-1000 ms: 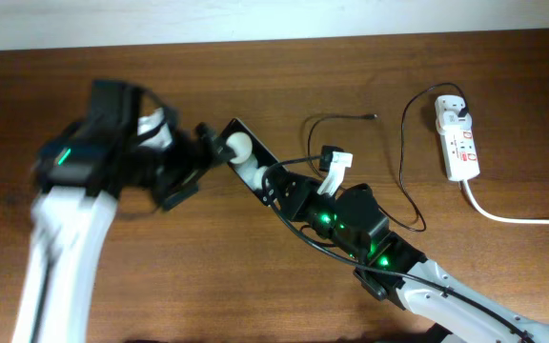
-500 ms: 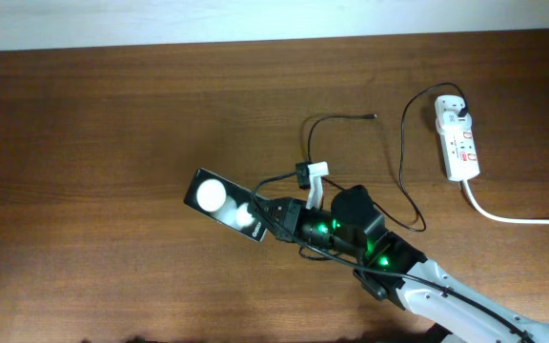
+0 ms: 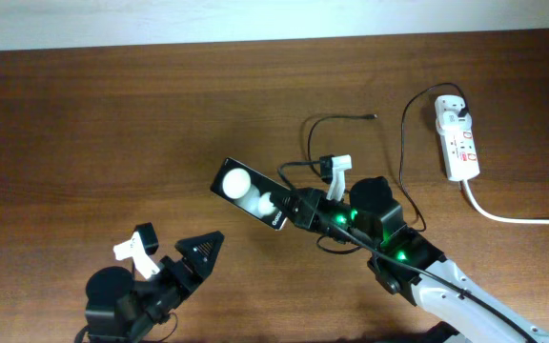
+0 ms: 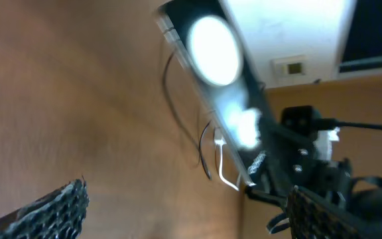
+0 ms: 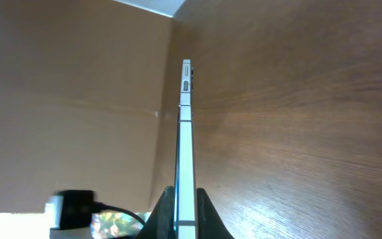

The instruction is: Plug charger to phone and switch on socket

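Overhead: the left fingers (image 3: 201,250) have drawn back, spread wide, far left of the white elongated power strip (image 3: 457,141). The glossy black rectangular smartphone (image 3: 254,193) is left to the right fingers (image 3: 298,209) alone, and the thin black charger cable (image 3: 403,176) beside the strip is plugged into it.

Left wrist: smartphone (image 4: 211,60) ahead, within reach.

Right wrist: fingers (image 5: 168,214) pinch it edge-on over the brown wooden bench (image 5: 290,99), with a pale wall (image 5: 144,5) beyond.

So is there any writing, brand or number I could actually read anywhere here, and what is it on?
Nothing here can be read.
On the phone: small white lettering near the end that the right tool holds, too small overhead, blurred in the left wrist view.
On the socket: red marks on its face, too small to read.
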You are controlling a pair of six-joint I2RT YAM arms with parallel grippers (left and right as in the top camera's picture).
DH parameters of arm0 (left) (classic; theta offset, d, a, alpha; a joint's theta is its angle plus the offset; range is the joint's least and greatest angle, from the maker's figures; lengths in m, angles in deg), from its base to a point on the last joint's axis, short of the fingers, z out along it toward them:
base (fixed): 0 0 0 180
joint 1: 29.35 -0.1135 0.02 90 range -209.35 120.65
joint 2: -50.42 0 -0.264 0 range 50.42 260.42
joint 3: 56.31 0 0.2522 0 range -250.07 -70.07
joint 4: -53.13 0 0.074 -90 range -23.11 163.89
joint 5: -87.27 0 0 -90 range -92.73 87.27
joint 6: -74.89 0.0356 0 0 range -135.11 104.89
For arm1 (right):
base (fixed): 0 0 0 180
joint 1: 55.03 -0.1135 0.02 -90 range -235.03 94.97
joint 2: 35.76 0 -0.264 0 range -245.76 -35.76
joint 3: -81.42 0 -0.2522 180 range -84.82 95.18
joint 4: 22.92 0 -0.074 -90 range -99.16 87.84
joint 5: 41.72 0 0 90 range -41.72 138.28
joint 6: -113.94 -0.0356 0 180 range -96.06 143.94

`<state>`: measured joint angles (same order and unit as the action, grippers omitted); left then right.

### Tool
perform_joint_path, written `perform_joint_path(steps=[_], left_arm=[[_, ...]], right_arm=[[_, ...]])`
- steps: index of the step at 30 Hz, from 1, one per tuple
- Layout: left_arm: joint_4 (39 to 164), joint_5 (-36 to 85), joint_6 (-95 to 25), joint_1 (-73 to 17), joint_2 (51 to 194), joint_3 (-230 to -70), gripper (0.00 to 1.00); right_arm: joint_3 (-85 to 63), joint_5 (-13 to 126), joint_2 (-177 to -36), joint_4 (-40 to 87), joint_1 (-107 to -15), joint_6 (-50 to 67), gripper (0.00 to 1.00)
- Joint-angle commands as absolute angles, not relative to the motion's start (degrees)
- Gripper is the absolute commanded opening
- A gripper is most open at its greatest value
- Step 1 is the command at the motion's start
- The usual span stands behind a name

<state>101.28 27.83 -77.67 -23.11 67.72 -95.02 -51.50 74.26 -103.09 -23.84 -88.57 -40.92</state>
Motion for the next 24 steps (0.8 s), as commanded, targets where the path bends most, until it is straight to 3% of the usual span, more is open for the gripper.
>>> perform_joint_path(steps=[1, 8, 23, 24], left_arm=[[92.9, 31.2, -90.0, -23.2, 67.2, -90.6, 0.99], [87.0, 28.2, -98.5, -23.2, 67.3, -89.6, 1.00], [86.6, 24.8, -112.4, -23.2, 68.4, -89.6, 0.84], [86.7, 24.8, -113.0, -23.2, 68.4, -89.6, 0.79]], right_arm=[[-50.8, 74.6, -101.9, -24.7, -88.4, -48.9, 0.04], [-50.8, 76.4, -101.9, -24.8, -90.9, -61.1, 0.04], [-50.8, 75.6, -101.9, -25.2, -97.8, -68.5, 0.04], [-50.8, 75.5, -101.9, -25.3, -97.8, -68.6, 0.04]])
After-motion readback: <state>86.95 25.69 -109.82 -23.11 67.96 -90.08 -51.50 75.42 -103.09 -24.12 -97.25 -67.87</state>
